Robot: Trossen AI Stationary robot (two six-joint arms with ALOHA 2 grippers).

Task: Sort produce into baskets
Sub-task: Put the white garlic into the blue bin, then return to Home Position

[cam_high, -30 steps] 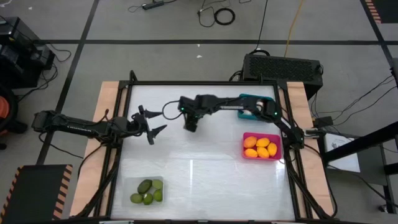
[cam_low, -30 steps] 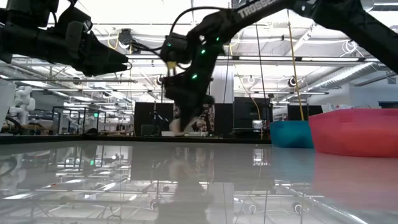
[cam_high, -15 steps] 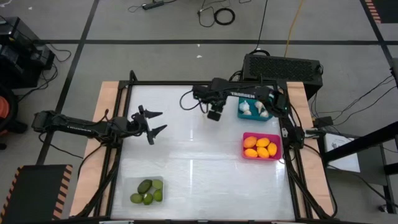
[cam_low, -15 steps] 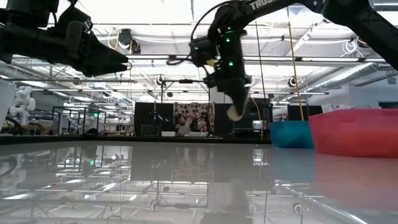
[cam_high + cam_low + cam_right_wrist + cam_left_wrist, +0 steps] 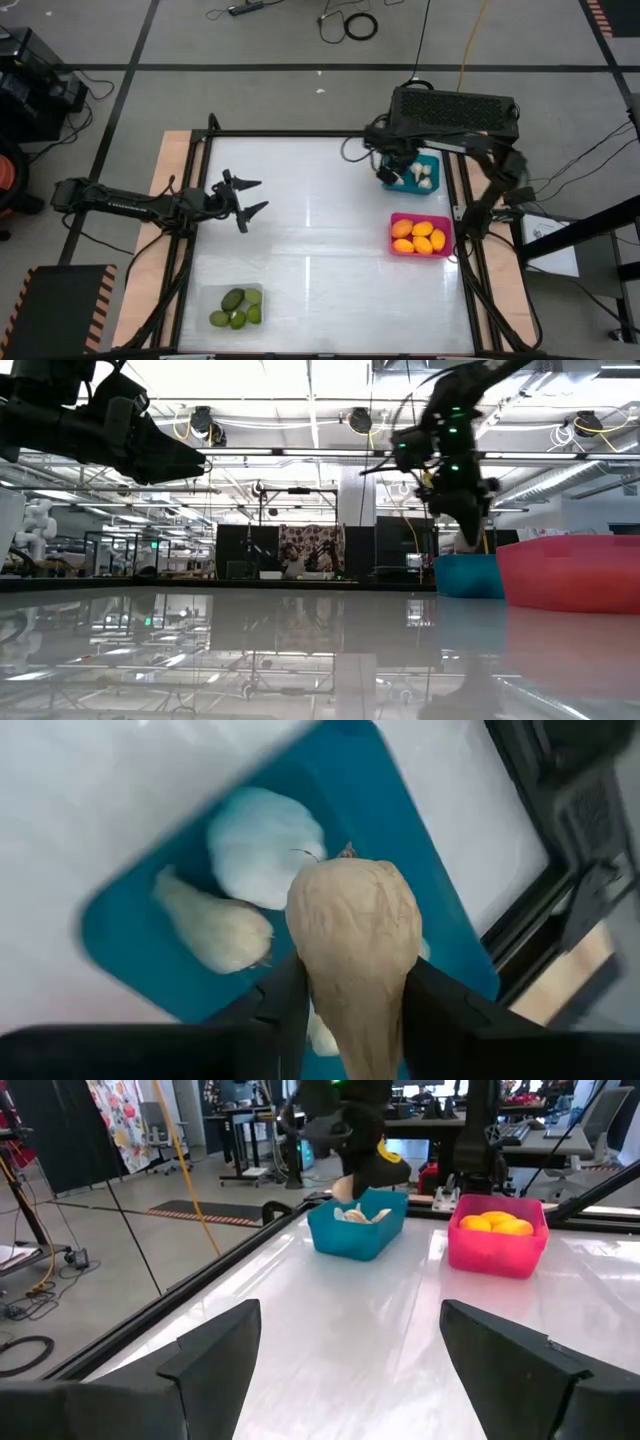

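three baskets are seen from above: the teal basket (image 5: 414, 174) near the table's far right edge with pale garlic bulbs (image 5: 424, 178) in it, the pink basket (image 5: 420, 236) just in front of it filled with orange fruits (image 5: 422, 236), and the clear basket (image 5: 236, 306) at the near left with limes (image 5: 234, 302). the right gripper (image 5: 391, 166) is held over the teal basket's left end; what it carries is covered there by the arm. the left gripper (image 5: 243, 197) hangs well apart over the bare left side of the white table (image 5: 320, 270), its fingers spread wide. at table height, the right gripper (image 5: 463, 510) is shown above the teal basket (image 5: 468, 575), whose contents are hidden by its wall, and the pink basket (image 5: 570, 572) is cut off by the frame. from the left wrist, both coloured baskets are seen beyond the spread fingers (image 5: 215, 1350). from the right wrist, a beige garlic bulb (image 5: 352, 935) is pinched between the fingers directly above the teal basket.
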